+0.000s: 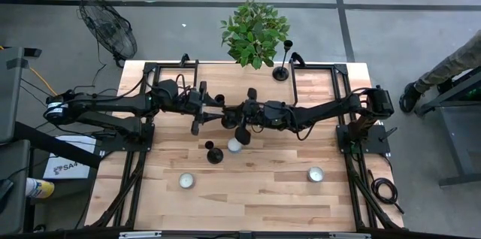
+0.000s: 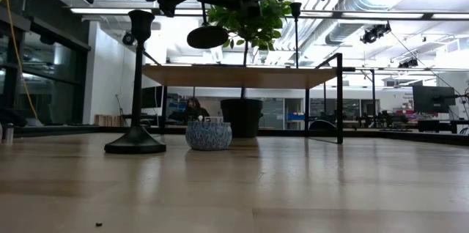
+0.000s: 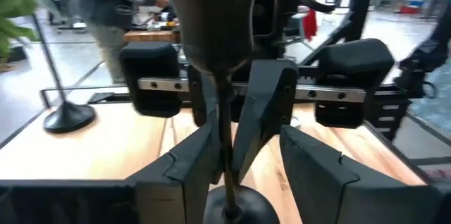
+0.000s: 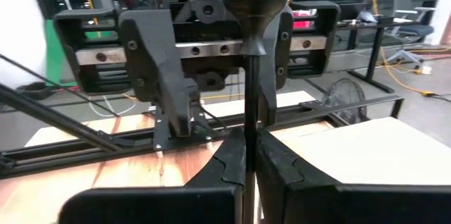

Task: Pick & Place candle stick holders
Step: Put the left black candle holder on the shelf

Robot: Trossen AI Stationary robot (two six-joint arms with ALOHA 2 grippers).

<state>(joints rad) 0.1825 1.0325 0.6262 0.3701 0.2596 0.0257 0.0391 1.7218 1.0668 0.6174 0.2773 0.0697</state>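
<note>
One black candle stick holder (image 3: 211, 20) hangs in the air over the table's middle, its cup up and its round base (image 2: 207, 37) down. My right gripper (image 4: 248, 146) is shut on its stem. My left gripper (image 3: 246, 139) faces it from the left, open, one finger on each side of the stem; I cannot tell whether either touches it. A second holder (image 1: 214, 153) stands on its base nearer the front edge. A third one (image 1: 282, 68) stands at the far edge beside the plant. My right gripper pinches the holder's thin stem (image 4: 248, 122) below the cup between its two fingers. The fingers come level from the table's right side and lie across the stem. The holder is lifted clear of the table, nearly upright, with its base hanging below the fingers.
A potted plant (image 1: 254, 32) stands at the far edge. One white candle (image 1: 234, 146) sits just near of the grippers, others at the front left (image 1: 186, 181) and front right (image 1: 316, 173). A person's leg (image 1: 443, 70) shows beyond the table's right side.
</note>
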